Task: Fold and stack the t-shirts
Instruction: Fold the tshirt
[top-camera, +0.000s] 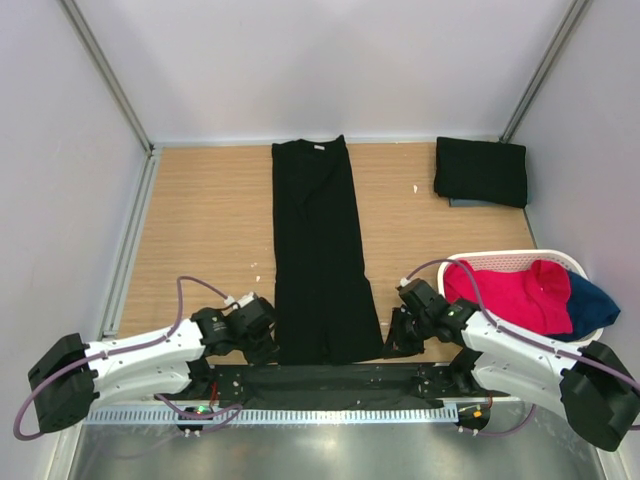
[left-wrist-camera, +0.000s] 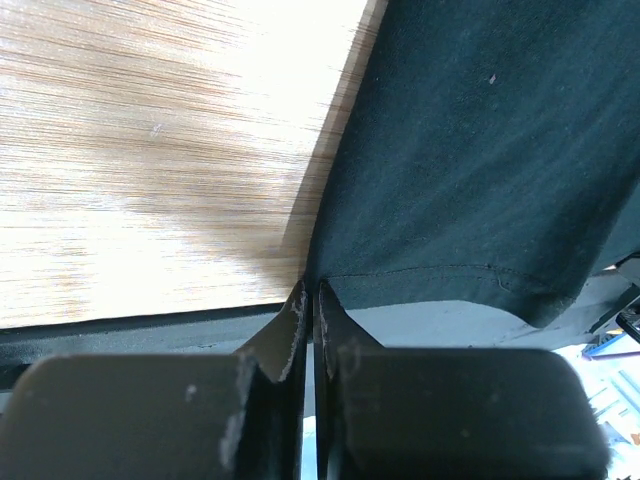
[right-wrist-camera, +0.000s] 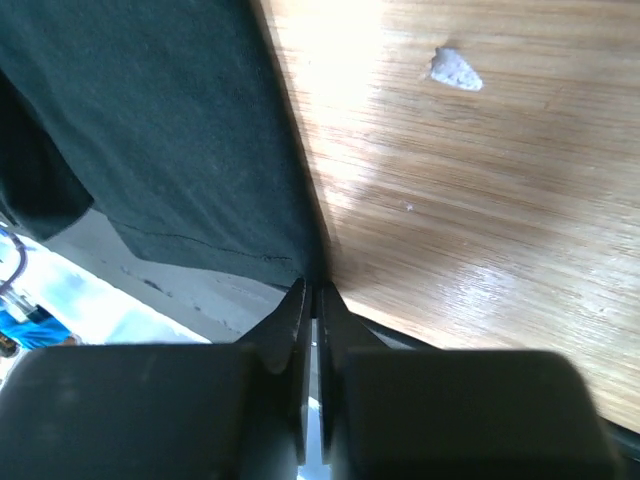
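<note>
1. Done: one folded t-shirt (top-camera: 480, 170) lies at the far right corner of the worktop (top-camera: 210, 220).
2. The long t-shirt (top-camera: 318, 250) lies mid-worktop as a narrow strip. The left pincer (left-wrist-camera: 311, 290) and the right pincer (right-wrist-camera: 311, 285) each pinch a near hem corner.
3. Left, I think: crosswise folds, then stacking.

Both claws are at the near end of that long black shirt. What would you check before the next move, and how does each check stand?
1. The left gripper shut on the long t-shirt at its near-left corner: ok.
2. The right gripper shut on its near-right corner: ok.
3. All cloth layers caught in each pinch: cannot tell.
4. The long t-shirt lying as a straight, flat strip: ok.
5. Nothing lying on the strip: ok.
6. The folded t-shirt at the far right, apart from the strip: ok.
</note>
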